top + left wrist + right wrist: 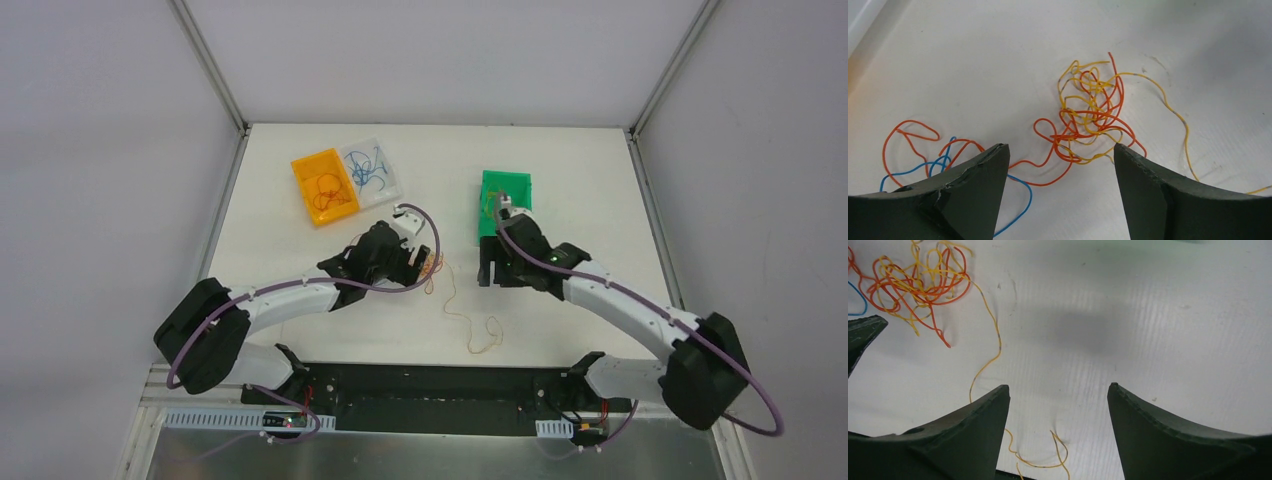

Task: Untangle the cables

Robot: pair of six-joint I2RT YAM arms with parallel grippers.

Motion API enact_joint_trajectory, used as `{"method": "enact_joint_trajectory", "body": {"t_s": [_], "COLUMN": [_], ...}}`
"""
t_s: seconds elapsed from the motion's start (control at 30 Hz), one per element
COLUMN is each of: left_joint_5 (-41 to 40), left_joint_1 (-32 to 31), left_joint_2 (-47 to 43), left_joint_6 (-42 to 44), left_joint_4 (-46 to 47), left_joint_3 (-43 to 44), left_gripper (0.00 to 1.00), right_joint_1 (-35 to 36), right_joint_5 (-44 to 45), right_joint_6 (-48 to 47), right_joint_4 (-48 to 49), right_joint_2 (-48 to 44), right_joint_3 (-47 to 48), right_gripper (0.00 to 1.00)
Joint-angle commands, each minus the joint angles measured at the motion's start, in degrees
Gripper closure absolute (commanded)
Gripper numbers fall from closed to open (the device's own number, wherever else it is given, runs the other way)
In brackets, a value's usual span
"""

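Three small plastic trays stand on the far half of the white desk (600, 200): one orange tray (310, 165), one clear tray (392, 180), one green tray (520, 184). There are two black two-finger tools, the left tool (1062, 150) and the right tool (1058, 390). One knot of thin orange-red, yellow and blue cables (1090, 112) lies between them, its strands too entwined to count.

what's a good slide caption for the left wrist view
Open left fingers frame a knot of orange and yellow cables on the white table, a blue cable beside it.
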Motion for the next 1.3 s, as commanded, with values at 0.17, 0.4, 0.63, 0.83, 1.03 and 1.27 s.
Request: {"method": "enact_joint_trajectory", "body": {"t_s": [0.17,0.4,0.63,0.83,1.03,1.27], "left_joint_5": [-2.43,1.55,8.28,13.46,15.59,15.6], "left_joint_1": [0.25,5.87,9.97,9.99,9.95,10.01], "left_joint_2": [-0.84,-2.52,-4.1,-4.1,-2.21,4.98], "left_joint_6": [-0.37,-5.75,-9.11,-8.51,-7.5,-7.6], "left_joint_4": [-0.09,-1.92,-0.89,-1.49,-3.24,-6.36], "left_joint_3": [2.02,0.72,-1.07,-1.45,-0.11,4.11], "left_gripper": [0.29,0.34,0.36,0.32,0.22,0.23], "right_joint_1": [4.33,7.1,9.56,10.6,10.65,10.64], "right_joint_5": [0.04,0.79,3.21,9.14,11.65,10.52], "right_joint_6": [-3.16,-6.41,-7.38,-6.56,-4.56,-3.45], "right_joint_4": [21.79,25.94,25.55,21.46,20.55,22.86], "right_joint_2": [14.38,22.1,26.76,31.73,32.43,26.23], "right_joint_3": [2.3,5.71,7.61,10.7,10.54,6.86], "right_gripper": [0.35,0.46,0.51,0.58,0.92,1.0]}}
